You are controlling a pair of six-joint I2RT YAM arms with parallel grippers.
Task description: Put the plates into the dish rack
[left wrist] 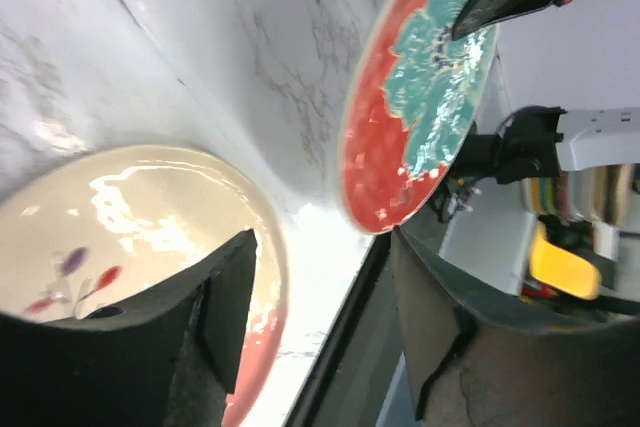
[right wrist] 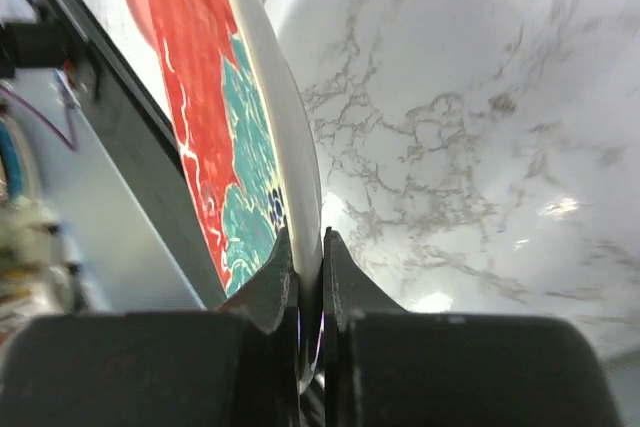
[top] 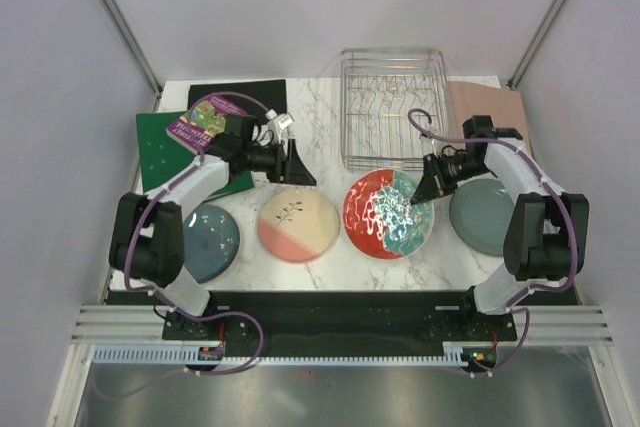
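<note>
0 of 4 plates racked. Dish rack (top: 393, 107) at counter's (top: 330, 117) far edge holds none. R end effector (right wrist: 308, 277) pinched tight on red-and-teal plate's (top: 385, 215) rim, mid-counter. L end effector (left wrist: 325, 277) part open, holding nothing, over cream-pink plate (top: 297, 227). Speckled blue plate (top: 210, 242) and grey-green plate (top: 480, 217) lie at either end of the row of plates.

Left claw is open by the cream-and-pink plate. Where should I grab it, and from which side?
Grip the rim at its far edge, coming down from the dish rack side. The cream-and-pink plate lies flat on the marble, so only the thin rim offers a hold. The blue plate and red plate flank it, so the far edge looks clearest.
</note>
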